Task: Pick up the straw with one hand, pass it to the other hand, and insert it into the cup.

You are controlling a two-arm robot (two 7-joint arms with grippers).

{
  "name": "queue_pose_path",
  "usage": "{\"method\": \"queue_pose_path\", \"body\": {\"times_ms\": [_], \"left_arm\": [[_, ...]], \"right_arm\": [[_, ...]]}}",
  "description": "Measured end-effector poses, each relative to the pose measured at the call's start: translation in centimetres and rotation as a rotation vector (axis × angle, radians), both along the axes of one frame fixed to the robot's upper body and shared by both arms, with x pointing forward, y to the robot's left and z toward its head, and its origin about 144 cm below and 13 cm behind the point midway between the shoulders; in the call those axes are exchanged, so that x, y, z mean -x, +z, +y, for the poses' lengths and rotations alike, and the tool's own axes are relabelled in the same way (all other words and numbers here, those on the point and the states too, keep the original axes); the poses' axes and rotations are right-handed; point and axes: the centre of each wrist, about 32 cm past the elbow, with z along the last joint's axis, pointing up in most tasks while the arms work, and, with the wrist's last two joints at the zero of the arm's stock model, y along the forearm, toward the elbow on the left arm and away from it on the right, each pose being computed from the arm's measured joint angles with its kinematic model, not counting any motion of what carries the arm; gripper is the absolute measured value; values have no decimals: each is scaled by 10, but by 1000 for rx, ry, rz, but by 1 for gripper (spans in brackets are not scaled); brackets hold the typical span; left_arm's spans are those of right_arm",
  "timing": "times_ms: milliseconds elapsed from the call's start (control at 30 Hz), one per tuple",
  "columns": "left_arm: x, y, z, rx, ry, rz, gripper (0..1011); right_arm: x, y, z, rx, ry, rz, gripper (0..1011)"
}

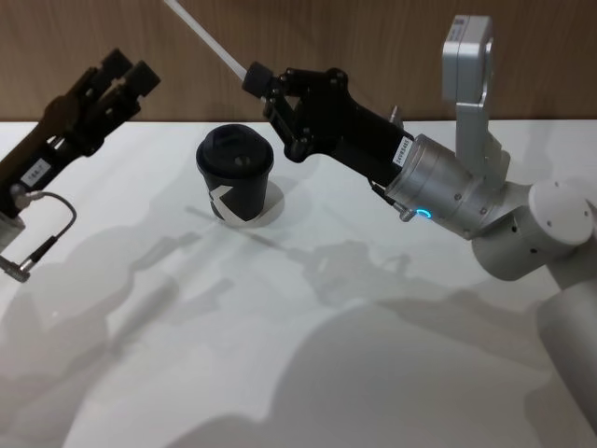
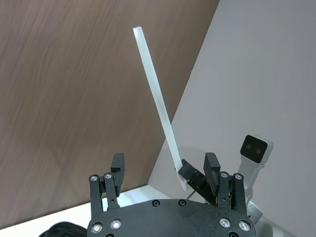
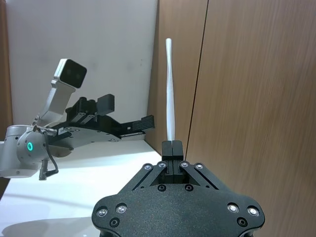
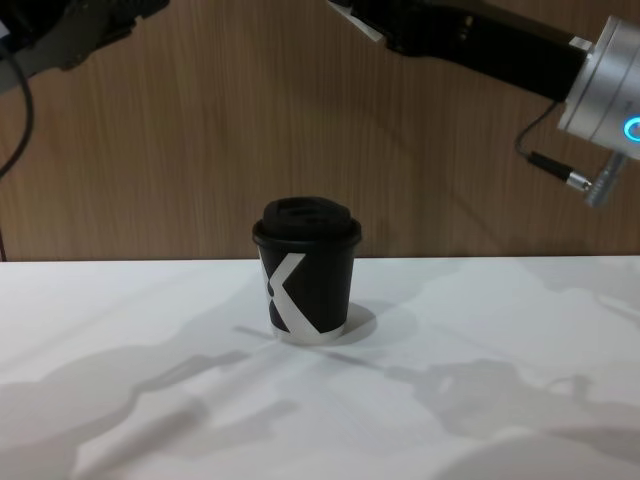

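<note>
Status: pickup looks done; handover and insertion remain. The black long-fingered right gripper (image 1: 256, 77), on its silver blue-ringed wrist, is clamped on the lower end of the long, thin white straw (image 1: 201, 35). In the head view it is in the air at about 1 o'clock from the small black paper cup (image 1: 235, 177), and the straw slants up from the fingertips toward 11 o'clock. The right wrist view confirms the pinch: both fingers are pressed together on the straw's base, with most of its length free above. The black left gripper (image 1: 131, 73), on the green-ringed wrist, hangs at roughly 10 o'clock from the cup, fingers spread and empty, not touching the straw. The cup stands upright on the white table (image 1: 280, 327), black plastic lid on, white angular mark facing us, nothing in it. We judge the task about a third through. The left gripper must take the free length and the right must let go; the straw then goes down into the lid opening, which we cannot make out clearly.
</note>
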Motion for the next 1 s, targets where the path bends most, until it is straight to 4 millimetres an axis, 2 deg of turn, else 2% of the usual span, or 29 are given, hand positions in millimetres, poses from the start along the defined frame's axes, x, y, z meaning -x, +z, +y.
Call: {"method": "queue_pose_path", "body": {"times_ms": [1000], "left_arm": [[-31,6,-31,74,-52,65,1003]], "right_arm": [[0,0,0,0,0,0,1]]}}
